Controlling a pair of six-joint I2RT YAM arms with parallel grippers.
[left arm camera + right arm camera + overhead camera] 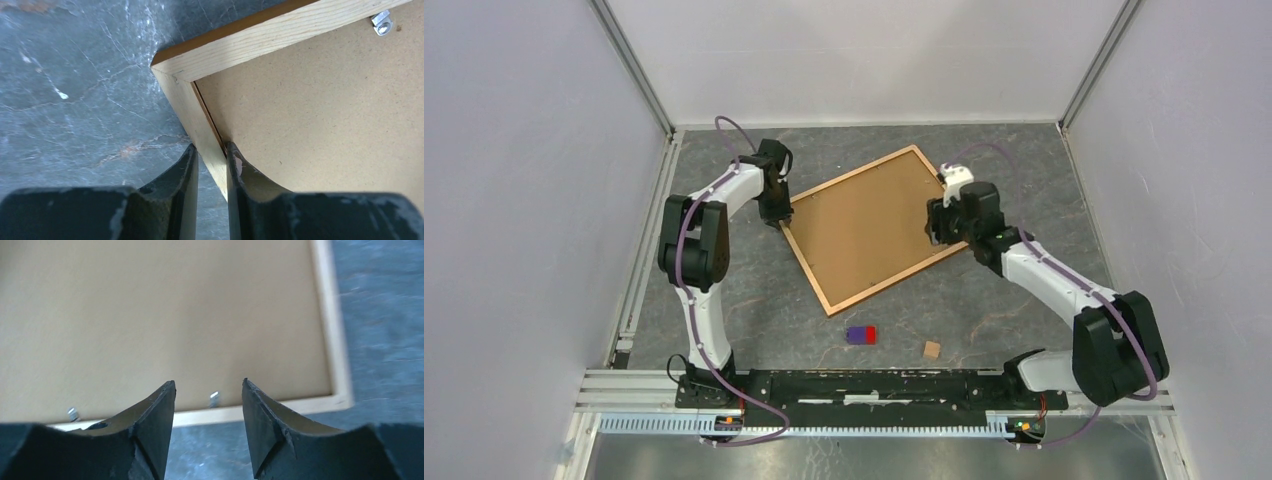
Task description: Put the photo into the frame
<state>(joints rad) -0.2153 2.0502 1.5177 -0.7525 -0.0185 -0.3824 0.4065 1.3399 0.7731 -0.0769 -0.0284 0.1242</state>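
The frame [871, 228] lies skewed across the middle of the counter [1024, 170], with the left gripper [775, 218] at its left corner and the right gripper [937, 231] above its right edge. Open counter lies far-right and near-left. A purple-red block [861, 334] and a small wooden cube [932, 349] sit on the near side.

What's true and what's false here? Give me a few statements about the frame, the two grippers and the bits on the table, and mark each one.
1. The left gripper is clamped on a rail of the frame near a corner. True.
2. The right gripper is shut on the backing board. False: its jaws stand open above it, gripping nothing.
3. The frame lies back side up with the backing board in it. True.
4. The photo lies in plain sight on the table. False: no view shows it.
5. The wooden cube sits on the backing board. False: it lies on the table, clear of the frame.
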